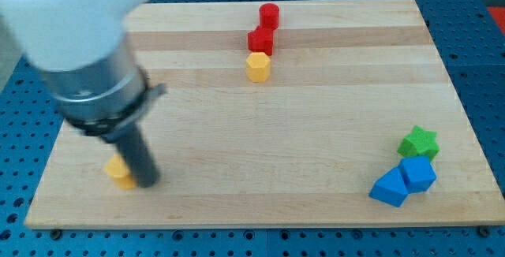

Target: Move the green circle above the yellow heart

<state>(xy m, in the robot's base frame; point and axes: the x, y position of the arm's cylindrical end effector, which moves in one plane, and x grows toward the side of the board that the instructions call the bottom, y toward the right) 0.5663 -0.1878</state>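
No green circle shows in the camera view; the arm's blurred body covers the upper left of the board. A small yellow block (117, 170) lies near the board's lower left, its shape unclear and its right side hidden by the rod. My tip (147, 183) rests on the board just to the right of this yellow block, touching or nearly touching it.
A yellow hexagon (258, 66) lies at top centre, with two red blocks (260, 40) (269, 14) stacked up the view above it. At lower right, a green star (417, 143) sits above two blue blocks (417, 174) (388, 188). The wooden board (316, 131) rests on a blue surface.
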